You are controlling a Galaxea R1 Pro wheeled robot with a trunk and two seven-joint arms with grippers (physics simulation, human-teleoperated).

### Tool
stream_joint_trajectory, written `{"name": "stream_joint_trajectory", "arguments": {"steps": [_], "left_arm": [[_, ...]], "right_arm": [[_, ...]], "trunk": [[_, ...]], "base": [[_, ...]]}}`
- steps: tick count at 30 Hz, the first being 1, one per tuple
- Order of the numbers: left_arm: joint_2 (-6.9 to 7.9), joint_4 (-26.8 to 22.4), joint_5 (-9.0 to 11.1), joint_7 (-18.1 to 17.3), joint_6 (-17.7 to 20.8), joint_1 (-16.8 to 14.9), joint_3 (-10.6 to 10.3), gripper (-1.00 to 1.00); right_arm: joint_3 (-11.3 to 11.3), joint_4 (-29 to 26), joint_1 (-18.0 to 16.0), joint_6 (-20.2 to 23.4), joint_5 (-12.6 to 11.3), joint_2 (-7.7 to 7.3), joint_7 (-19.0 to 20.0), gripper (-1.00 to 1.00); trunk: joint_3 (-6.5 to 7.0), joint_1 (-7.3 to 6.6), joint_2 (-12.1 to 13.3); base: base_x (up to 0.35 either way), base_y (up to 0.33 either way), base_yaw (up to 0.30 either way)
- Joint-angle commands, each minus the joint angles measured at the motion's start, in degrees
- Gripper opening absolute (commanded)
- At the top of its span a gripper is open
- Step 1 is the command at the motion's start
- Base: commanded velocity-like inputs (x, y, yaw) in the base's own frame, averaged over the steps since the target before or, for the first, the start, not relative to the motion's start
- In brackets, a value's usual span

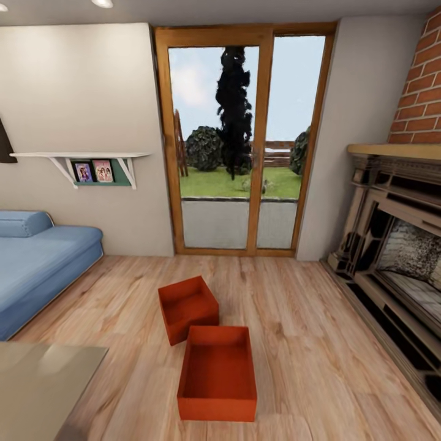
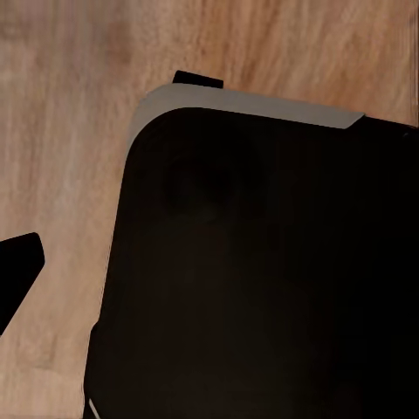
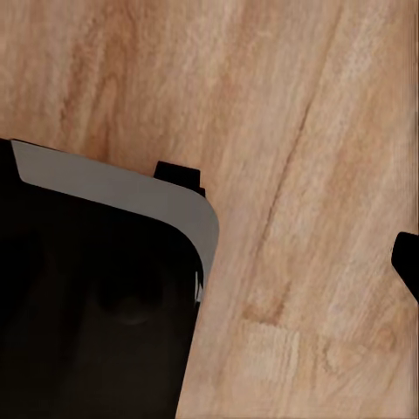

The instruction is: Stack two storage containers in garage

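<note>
2 boxes on the wood floor (image 1: 294, 343) in front of the glass door (image 1: 245, 141): near box (image 1: 218, 375) touching far box (image 1: 187, 308). My grippers: both open.

You're over a light wood plank floor (image 1: 294, 343), grain showing, faint sheen. Two storage containers (image 1: 217, 373) look matt, smooth red-orange. Sofa (image 1: 43, 263) is blue cloth. Rough red brick (image 1: 422, 92) tops the fireplace. Glass tabletop (image 1: 43, 380) glossy.
</note>
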Motion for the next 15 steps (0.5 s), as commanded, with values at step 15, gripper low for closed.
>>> {"name": "stream_joint_trajectory", "arguments": {"steps": [15], "left_arm": [[-0.01,0.0,0.3,0.0,-0.1,0.0,0.3,1.0]], "right_arm": [[0.5,0.2,-0.1,-0.3,-0.4,0.03,0.0,1.0]], "trunk": [[-0.05,0.03,0.0]], "base": [[0.312,-0.049,0.0]]}}
